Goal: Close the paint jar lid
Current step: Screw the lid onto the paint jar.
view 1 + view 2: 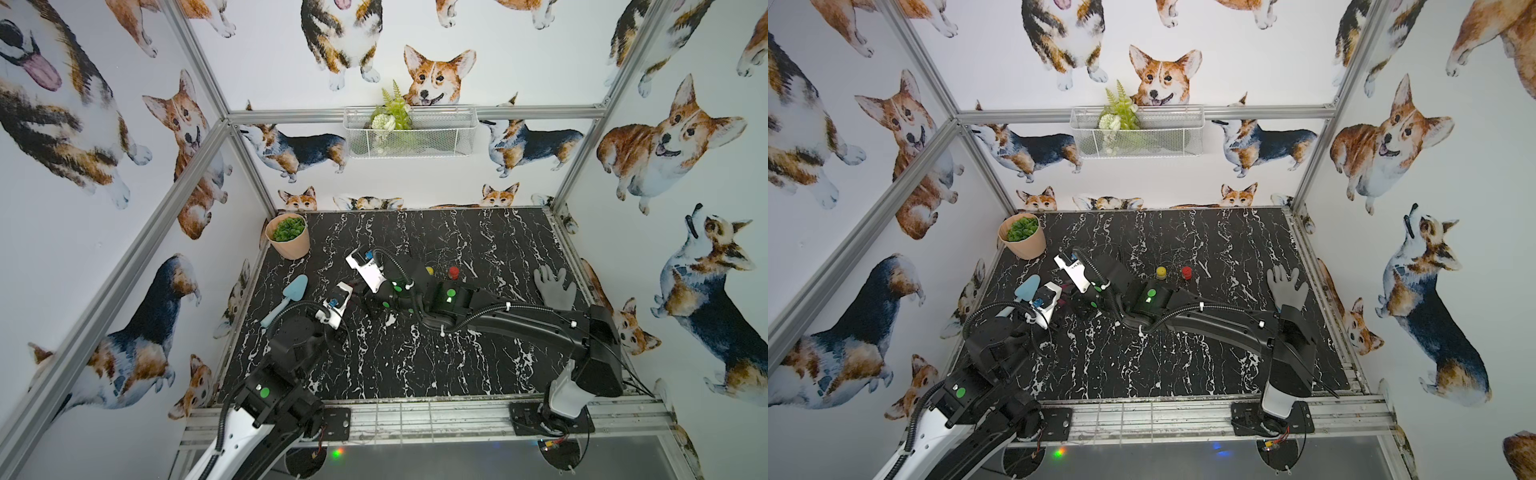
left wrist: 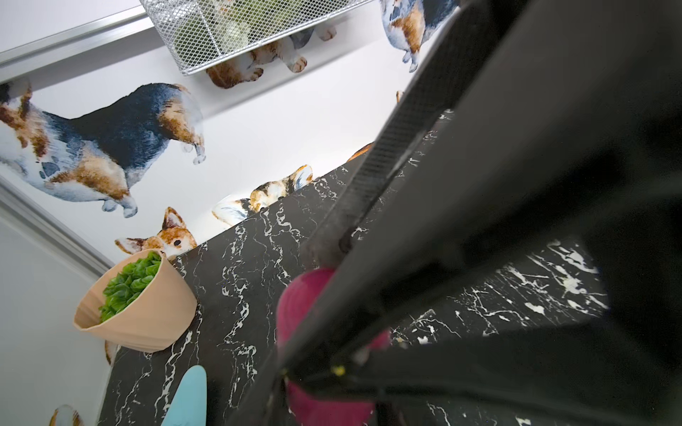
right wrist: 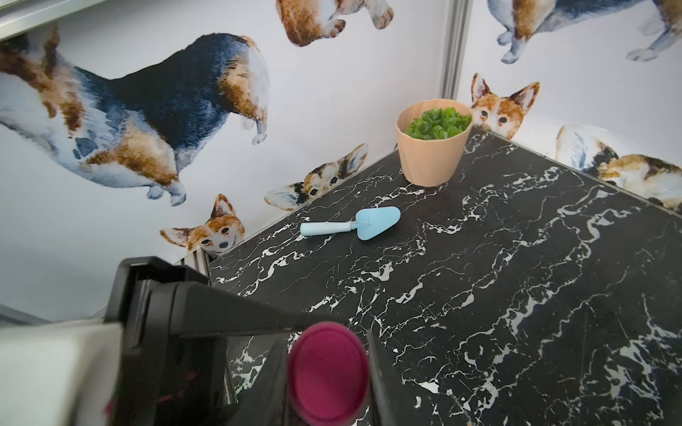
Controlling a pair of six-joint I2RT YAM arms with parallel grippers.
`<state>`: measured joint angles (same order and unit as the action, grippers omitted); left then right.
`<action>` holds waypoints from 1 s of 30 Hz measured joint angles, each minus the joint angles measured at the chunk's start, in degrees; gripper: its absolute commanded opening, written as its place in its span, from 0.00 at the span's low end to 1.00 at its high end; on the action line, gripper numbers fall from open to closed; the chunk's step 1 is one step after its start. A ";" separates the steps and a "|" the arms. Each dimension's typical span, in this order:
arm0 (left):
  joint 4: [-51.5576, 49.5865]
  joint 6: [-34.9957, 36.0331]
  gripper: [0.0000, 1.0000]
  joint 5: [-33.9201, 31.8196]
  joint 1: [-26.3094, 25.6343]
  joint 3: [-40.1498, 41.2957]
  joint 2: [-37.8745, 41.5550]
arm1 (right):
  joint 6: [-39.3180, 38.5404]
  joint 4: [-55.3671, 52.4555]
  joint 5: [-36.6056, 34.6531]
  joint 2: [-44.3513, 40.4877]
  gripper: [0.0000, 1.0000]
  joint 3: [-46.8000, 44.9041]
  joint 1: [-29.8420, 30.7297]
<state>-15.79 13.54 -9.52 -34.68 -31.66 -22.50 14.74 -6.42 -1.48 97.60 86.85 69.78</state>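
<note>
Likely light, rigid and slick, your magenta paint jar (image 2: 306,306) sits between the hands over the bench's (image 1: 1183,365) left part. The left hand (image 1: 1065,303) pinches its body and the right hand (image 3: 326,376) pinches the lid (image 3: 328,354) by its rim, both sensible holds. Only the right wrist view shows the lid's face; both top views nearly bury it under the right arm (image 1: 1208,322).

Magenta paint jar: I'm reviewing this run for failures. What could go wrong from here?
The right hand grips the lid while the left hand pinches the magenta jar. The seam is hidden, so the lid may go on crooked.
The right arm reaches past the yellow jar and red jar, so twisting could knock them.
</note>
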 measured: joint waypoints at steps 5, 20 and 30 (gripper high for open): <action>0.70 0.44 0.22 -1.55 -0.02 -0.02 -1.18 | 2.62 1.51 -2.84 0.33 0.35 -0.72 0.37; 3.72 -0.28 0.23 2.36 -0.22 -1.51 -0.70 | 1.33 4.26 -1.27 -16.37 0.79 -19.26 0.72; 3.43 -3.13 0.24 23.71 -0.22 -0.74 0.20 | -13.38 4.79 6.38 -28.98 0.70 -26.16 -4.04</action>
<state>-12.36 10.41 14.20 -34.89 -32.40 -22.31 1.37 -1.63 4.91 68.62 60.69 65.73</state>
